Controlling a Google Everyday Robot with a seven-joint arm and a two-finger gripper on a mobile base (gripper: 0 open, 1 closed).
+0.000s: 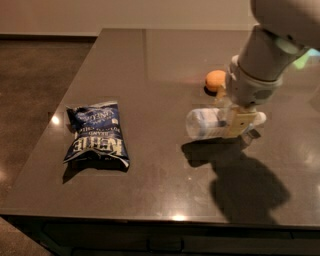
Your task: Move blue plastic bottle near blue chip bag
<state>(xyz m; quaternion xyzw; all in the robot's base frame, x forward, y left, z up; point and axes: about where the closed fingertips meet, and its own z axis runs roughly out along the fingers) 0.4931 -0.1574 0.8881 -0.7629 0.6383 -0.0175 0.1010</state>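
1. At right, above the dark glossy table top [150,65]: pale grey robot arm [265,55] slanting down from the upper right corner, with the two-finger gripper [236,125] at its lower end.
2. Jaws clamped on the small clear plastic bottle with the pale blue-and-white label [204,123], with beige fingers [235,131] pressed across its body nearer the right end.
3. Held lying sideways, roughly level, the clear rounded end pointing left toward the bag and a whitish end poking out to the right of the fingers.
4. Appears to hang just above the surface rather than rest on it, in the right half of the table and nearer the front edge than the back.
5. Directly beneath: dark shadow [207,150], running into the larger shadow of the arm that spreads toward the near edge.
6. Just behind the gripper, partly hidden by the wrist: small round orange fruit [215,80], sitting on the table and not touching the bottle.
7. Well apart to the left, across a wide stretch of table: crinkled dark navy blue chip bag with white "KETTLE" lettering [96,135], lying flat near the left edge, lettering upside down from this view.
8. Beyond the left edge, dark mottled floor [40,65]; along the top, a strip of pale wall [125,12].
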